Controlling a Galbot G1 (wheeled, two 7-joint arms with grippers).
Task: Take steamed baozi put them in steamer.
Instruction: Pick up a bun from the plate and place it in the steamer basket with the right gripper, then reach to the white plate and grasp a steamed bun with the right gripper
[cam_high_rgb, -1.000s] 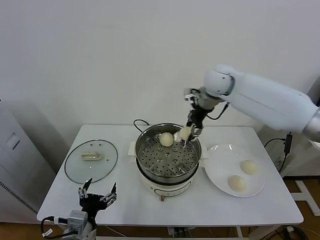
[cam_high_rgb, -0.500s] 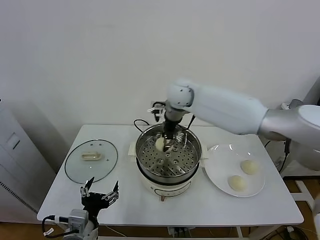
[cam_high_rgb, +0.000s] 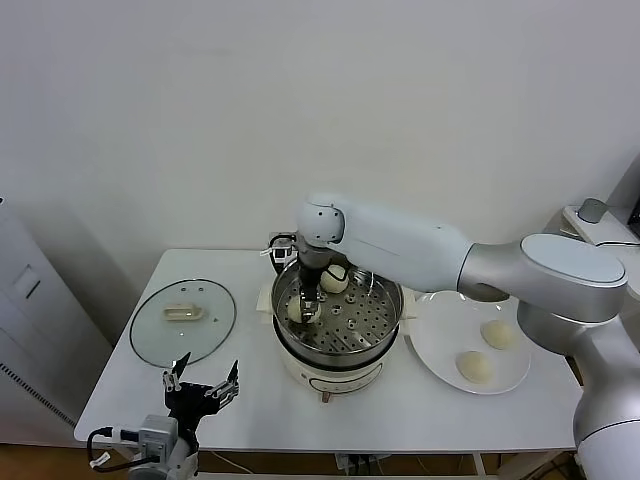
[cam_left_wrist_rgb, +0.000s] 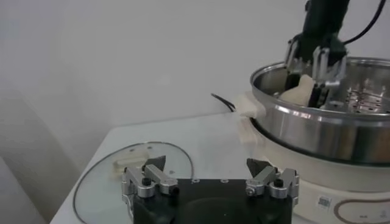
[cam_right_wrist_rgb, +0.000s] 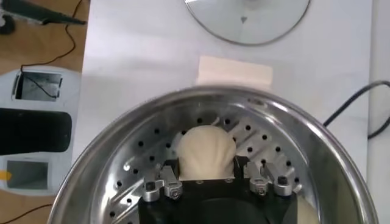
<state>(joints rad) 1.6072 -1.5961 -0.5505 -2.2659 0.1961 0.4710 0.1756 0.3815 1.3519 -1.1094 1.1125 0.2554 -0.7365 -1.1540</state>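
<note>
Nearest the robot, at about 8 o'clock on the table (cam_high_rgb: 400, 425), the left gripper (cam_high_rgb: 197, 392) is hanging parked with its jaws spread wide and nothing in them. Farther out, the right gripper (cam_high_rgb: 305, 312) is reaching down into the steamer (cam_left_wrist_rgb: 317, 131) and straddling one baozi (cam_right_wrist_rgb: 207, 152) at about 9 o'clock on the perforated floor, close to the wall. Whether it is clamping that bun or letting it go I cannot tell. A second baozi (cam_high_rgb: 334, 280) is sitting at 12 o'clock in the basket. The last two buns (cam_high_rgb: 497, 334) (cam_high_rgb: 474, 367) are waiting on the white plate (cam_high_rgb: 445, 330) at 3 o'clock from the steamer, and the glass lid (cam_high_rgb: 160, 335) is lying at 9 o'clock. The main risk, as I judge it, is soft dough sticking to the gripper, so that a lift drags the bun up or rolls it against the steel wall. A lift begun too soon could also dent it. A careless exit might nudge the bun at 12 o'clock. The right wrist view is showing the bun sitting squarely on the holes, which the arm is partly hiding from the head view. The left wrist view is showing the gripper dipping below the rim from the side. Only the head view is taking in the plate and the buns left on it.
</note>
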